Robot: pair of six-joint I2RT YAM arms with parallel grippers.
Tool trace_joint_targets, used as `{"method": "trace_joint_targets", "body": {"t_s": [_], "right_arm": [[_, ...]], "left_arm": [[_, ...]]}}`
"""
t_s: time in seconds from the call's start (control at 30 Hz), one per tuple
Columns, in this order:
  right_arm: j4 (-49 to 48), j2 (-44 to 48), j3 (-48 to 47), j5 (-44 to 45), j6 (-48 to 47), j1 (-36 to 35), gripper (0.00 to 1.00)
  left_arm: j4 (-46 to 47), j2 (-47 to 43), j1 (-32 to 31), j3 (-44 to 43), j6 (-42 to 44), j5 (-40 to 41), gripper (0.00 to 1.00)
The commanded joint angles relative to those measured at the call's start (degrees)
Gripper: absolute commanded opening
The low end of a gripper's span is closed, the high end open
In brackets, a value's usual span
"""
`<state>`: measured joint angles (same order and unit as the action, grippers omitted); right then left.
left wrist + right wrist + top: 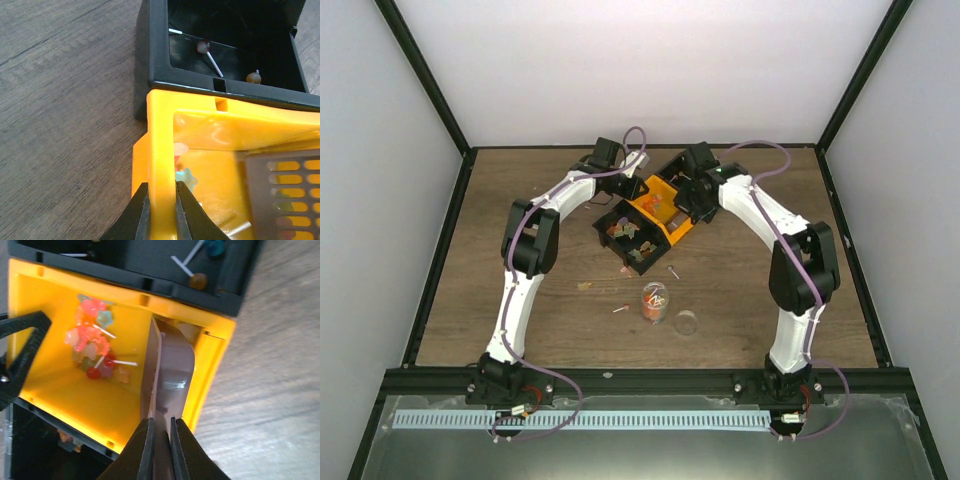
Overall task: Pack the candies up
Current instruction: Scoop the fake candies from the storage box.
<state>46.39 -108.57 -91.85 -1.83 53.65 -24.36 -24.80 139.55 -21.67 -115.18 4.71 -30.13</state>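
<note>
Wood-grain bench (750,300) fills the floor of a white-walled booth framed in black, and both arms reach out to its far middle, where an orange bin (658,203) sits hard against a black bin (155,55).

From where I stand, the left tool (161,188) is clamped on the orange bin's side wall. One finger is outside and one inside, both pressed to the plastic near the corner that meets the black bin.

The right tool (161,423) comes in from the opposite side. Its fingers are pinched tight on a grey slotted scoop (167,365), which stands on edge inside the orange bin close to that bin's right wall. The left wrist view catches the scoop's slotted face.

Most of the candies (95,347) I can make out lie in a small heap on the orange bin's floor: red, pink, pale blue and white, a few with thin white sticks. They are beside the scoop, not on it. More sit in the black bin, among them two round ones on sticks.

Nearer the arm bases, a small clear cup (655,303) stands upright with some red and orange sweets in it. A clear round lid (686,322) lies flat just to the right of the cup. A handful of stray candies are scattered on the bare wood around the cup and between it and the bins.
</note>
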Motion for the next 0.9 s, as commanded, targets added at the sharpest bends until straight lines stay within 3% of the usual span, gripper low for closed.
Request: {"method": "trace_joint_targets", "body": {"t_s": [0.0, 0.23, 0.47, 0.87], "right_arm": [[9.7, 1.2, 1.0, 6.2, -0.9, -0.1, 0.01], [0.3, -3.6, 8.9, 0.5, -0.8, -0.6, 0.01], [-5.2, -11.8, 5.9, 0.5, -2.8, -1.0, 0.01], [-31.6, -12.3, 20.4, -14.3, -3.8, 0.0, 0.01]], "left_arm": [[-3.1, 3.0, 0.3, 2.1, 3.6, 1.4, 0.04], [-3.8, 2.6, 0.4, 2.0, 3.7, 1.6, 0.04], [-4.4, 2.2, 0.3, 2.3, 3.6, 2.0, 0.04], [-5.5, 2.3, 0.2, 2.1, 3.7, 2.7, 0.04]]}}
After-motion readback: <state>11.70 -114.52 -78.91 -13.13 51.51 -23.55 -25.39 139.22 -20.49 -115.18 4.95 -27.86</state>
